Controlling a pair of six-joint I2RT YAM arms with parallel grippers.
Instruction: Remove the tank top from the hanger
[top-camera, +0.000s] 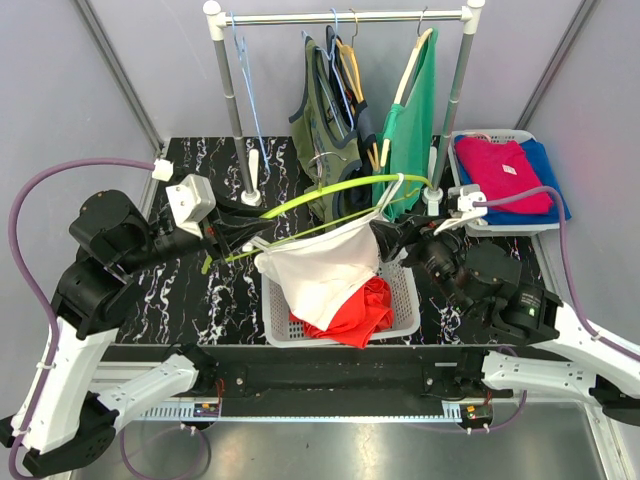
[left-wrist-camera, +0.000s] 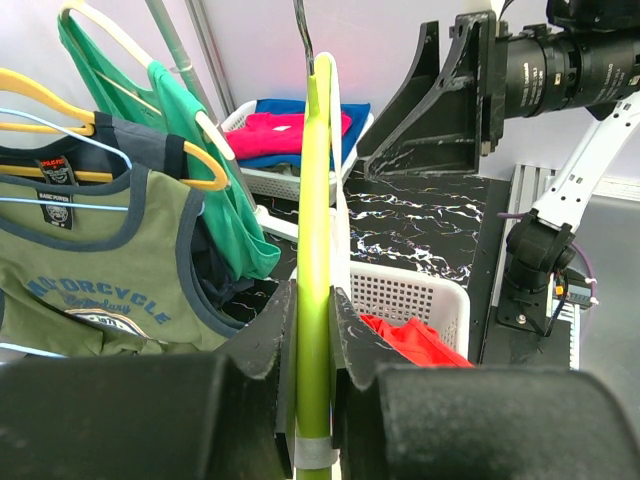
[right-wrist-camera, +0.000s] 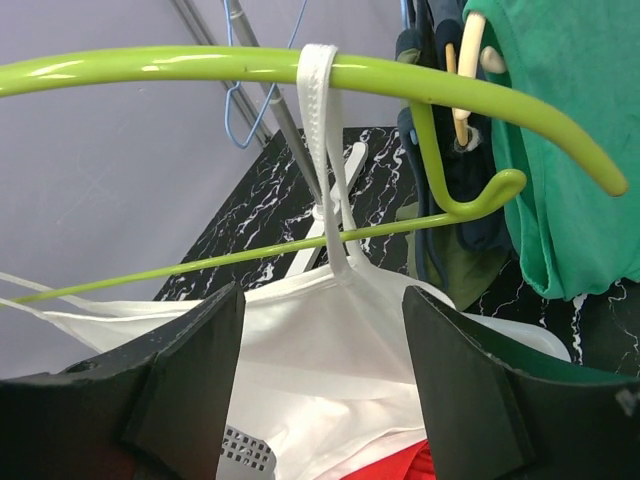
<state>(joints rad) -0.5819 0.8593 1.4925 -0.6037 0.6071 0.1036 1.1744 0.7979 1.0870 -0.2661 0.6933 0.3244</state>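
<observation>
Left gripper (left-wrist-camera: 313, 320) clenched on lime-green hanger (left-wrist-camera: 318, 180); right gripper (right-wrist-camera: 320, 310) released, fingers spread wide; white tank top (top-camera: 325, 270) strap (right-wrist-camera: 318, 100) looped over hanger.

Plain grey walls (top-camera: 40, 100) all round, metal struts (top-camera: 122, 78) up the corners. Desk (top-camera: 190, 300) is black with white marble veining, silver clothes rail (top-camera: 280, 18) standing at the back.

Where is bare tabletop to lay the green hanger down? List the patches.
Bare table front-left, between the left arm and the white basket; another strip behind, left of the rack post. Centre and right are crowded: shirt basket, hanging clothes.
</observation>
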